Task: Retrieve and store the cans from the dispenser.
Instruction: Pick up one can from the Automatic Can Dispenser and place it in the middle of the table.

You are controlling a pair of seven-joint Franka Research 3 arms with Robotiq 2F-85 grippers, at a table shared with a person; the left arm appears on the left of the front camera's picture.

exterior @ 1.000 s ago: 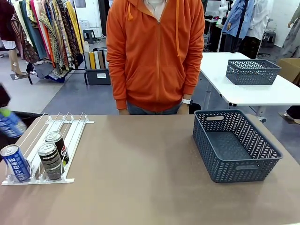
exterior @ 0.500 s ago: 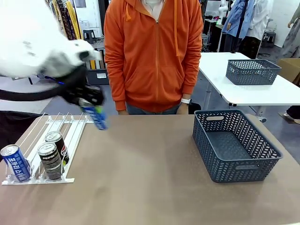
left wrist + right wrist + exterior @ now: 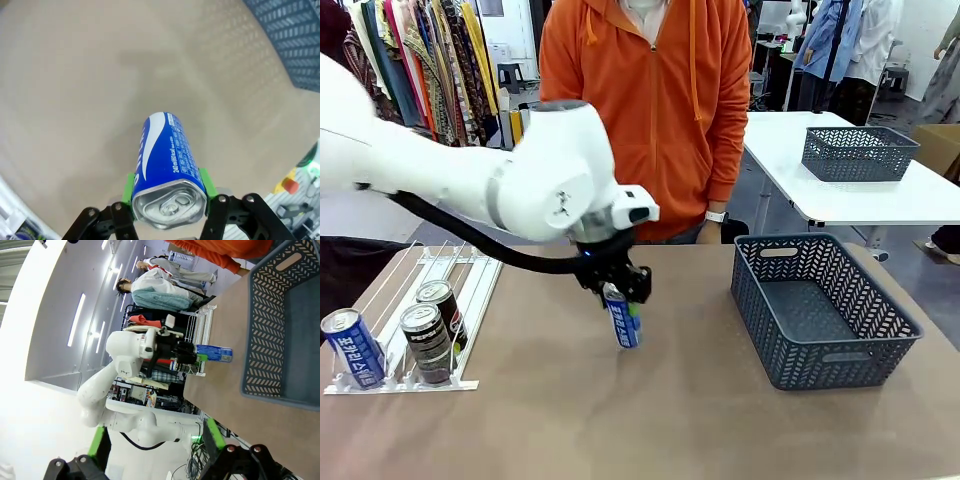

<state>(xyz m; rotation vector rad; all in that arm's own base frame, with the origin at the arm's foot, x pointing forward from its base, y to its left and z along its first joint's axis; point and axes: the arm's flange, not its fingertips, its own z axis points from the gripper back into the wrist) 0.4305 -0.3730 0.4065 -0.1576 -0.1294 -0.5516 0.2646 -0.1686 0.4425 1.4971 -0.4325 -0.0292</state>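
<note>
My left gripper hangs over the middle of the table, shut on the top end of a blue can that points down, just above the tabletop. In the left wrist view its green pads squeeze the blue can from both sides. The white dispenser lies at the table's left with a blue can and two black cans at its low end. My right gripper is open with nothing between its fingers, and looks across at the left arm and its can.
A dark grey mesh basket stands on the right of the table, with nothing in it; its corner shows in the left wrist view. A person in an orange hoodie stands at the far edge. Another basket sits on a white table behind.
My left arm has swung from the dispenser side to the table's middle, carrying the blue can rightward and lower. The cans in the dispenser have not moved.
</note>
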